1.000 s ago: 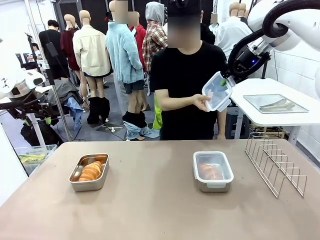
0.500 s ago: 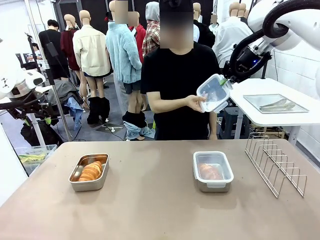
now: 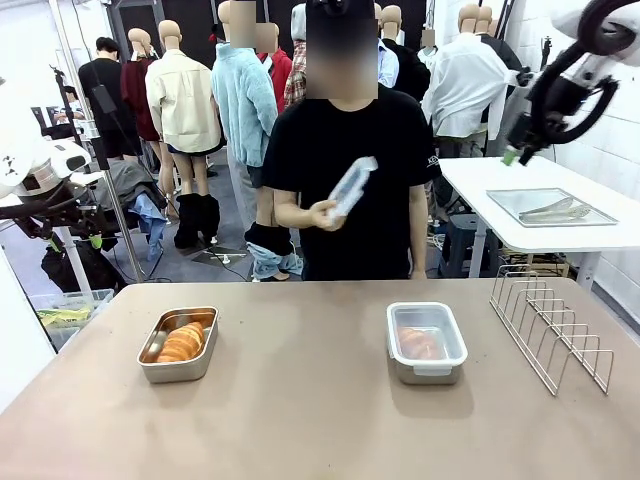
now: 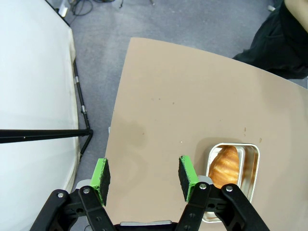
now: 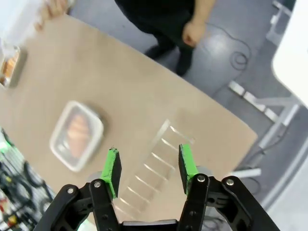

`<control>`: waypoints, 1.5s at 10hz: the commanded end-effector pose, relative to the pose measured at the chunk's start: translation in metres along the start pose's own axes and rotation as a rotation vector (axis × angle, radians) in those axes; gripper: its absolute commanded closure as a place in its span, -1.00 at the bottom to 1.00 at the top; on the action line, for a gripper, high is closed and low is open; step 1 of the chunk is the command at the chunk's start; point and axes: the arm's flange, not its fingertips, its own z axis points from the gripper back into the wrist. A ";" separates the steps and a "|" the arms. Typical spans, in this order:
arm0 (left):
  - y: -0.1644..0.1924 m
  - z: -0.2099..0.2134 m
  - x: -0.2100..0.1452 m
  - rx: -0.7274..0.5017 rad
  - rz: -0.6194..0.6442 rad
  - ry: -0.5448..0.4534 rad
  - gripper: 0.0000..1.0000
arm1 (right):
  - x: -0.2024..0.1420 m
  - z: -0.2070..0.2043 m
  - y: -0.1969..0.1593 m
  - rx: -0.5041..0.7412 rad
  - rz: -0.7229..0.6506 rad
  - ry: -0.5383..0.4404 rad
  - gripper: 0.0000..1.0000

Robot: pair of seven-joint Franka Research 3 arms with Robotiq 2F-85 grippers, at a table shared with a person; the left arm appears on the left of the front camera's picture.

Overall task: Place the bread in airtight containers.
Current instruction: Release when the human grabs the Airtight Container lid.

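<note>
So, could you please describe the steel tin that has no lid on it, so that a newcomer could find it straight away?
Start at the wide brown table and look to the robot's left half. There sits a small rectangular brushed-steel tin holding golden-brown ridged bread. Unlike the other steel tin nearer the wire rack, it stands uncovered, with no translucent lid.

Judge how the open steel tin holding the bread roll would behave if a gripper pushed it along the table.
The tin would probably slide rather than tip: it sits low and flat. It looks light and thin-walled. The bread roll lies loose inside with no lid, so it may shift.
</note>
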 end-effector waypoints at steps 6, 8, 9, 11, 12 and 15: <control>0.000 0.002 0.000 0.001 0.001 -0.004 -0.49 | -0.114 -0.029 0.036 -0.208 0.627 0.206 -0.22; 0.000 0.002 0.000 0.001 0.001 -0.004 -0.49 | -0.123 -0.036 0.039 -0.174 0.681 0.238 -0.22; 0.000 0.002 0.000 0.001 0.001 -0.004 -0.49 | -0.101 -0.023 0.031 -0.174 0.629 0.220 -0.22; 0.000 0.002 0.000 0.001 0.001 -0.004 -0.49 | -0.101 -0.023 0.031 -0.174 0.629 0.220 -0.22; 0.000 0.002 0.000 0.001 0.001 -0.004 -0.49 | -0.101 -0.023 0.031 -0.174 0.629 0.220 -0.22; 0.000 0.002 0.000 0.001 0.001 -0.004 -0.49 | -0.101 -0.023 0.031 -0.174 0.629 0.220 -0.22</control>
